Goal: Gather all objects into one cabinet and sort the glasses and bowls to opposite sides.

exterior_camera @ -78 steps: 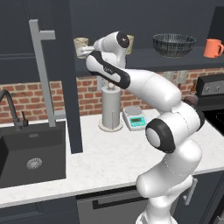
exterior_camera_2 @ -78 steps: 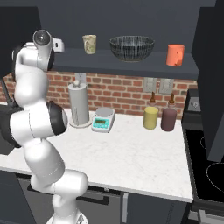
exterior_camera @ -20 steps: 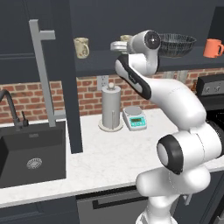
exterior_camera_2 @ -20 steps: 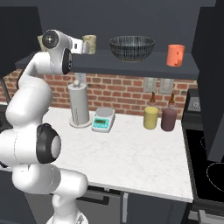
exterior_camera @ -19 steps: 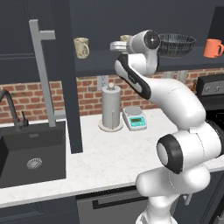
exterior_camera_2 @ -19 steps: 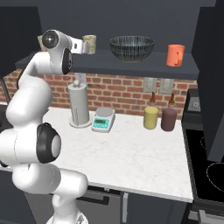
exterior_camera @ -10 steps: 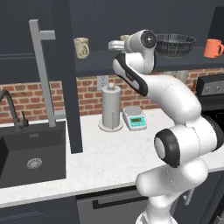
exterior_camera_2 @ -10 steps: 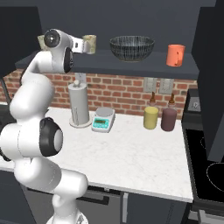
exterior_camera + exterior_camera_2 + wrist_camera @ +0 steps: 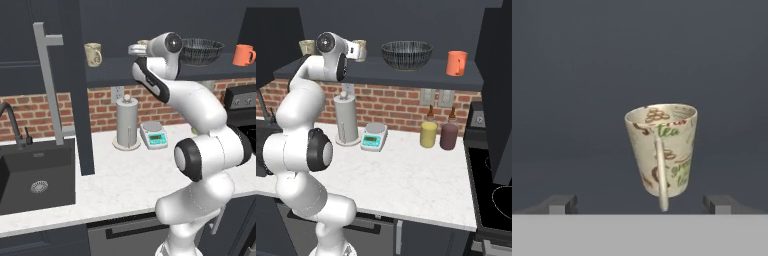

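Hand view: upright patterned mug [image 9: 662, 155], handle forward, between tips of released pincer [image 9: 641, 204].

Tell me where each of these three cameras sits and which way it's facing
Left base view: behind the arm to its left, facing sink, cabinet shelf; arm rises lower right.
Right base view: behind to its right, facing counter, bowl, orange mug; arm lower left.
Hand view: on the hand, facing a patterned mug between open fingers.
Both base views share bowl, orange mug, paper-towel cylinder.
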